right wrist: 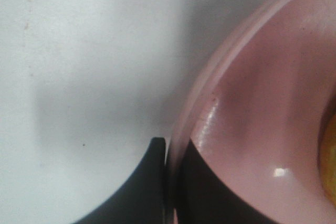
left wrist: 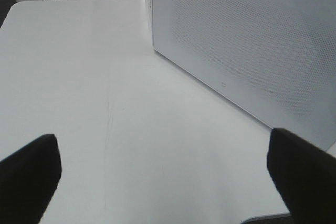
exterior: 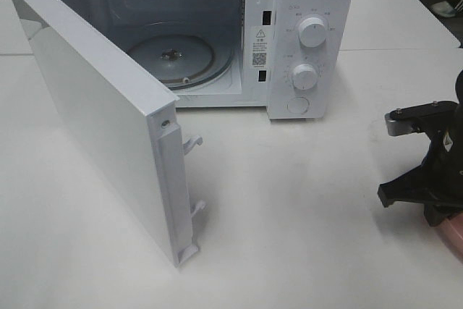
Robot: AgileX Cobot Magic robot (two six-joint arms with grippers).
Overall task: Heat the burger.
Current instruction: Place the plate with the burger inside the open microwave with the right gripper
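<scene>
Right gripper (right wrist: 170,153) pinches the pink plate (right wrist: 252,103) by its rim; the burger (right wrist: 329,156), a yellow sliver, sits on it near the fingers (right wrist: 210,198).

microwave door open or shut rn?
Open. The door is swung wide toward the left of the exterior view, its latch hooks exposed, and the glass turntable inside is in plain sight.

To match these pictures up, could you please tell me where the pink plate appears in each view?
Exterior high: pink plate, a sliver at the lower right edge.
Left wrist: not in it.
Right wrist: close up, its rim pinched by the right claw.
Shared landmark: the white table, in all three.
</scene>
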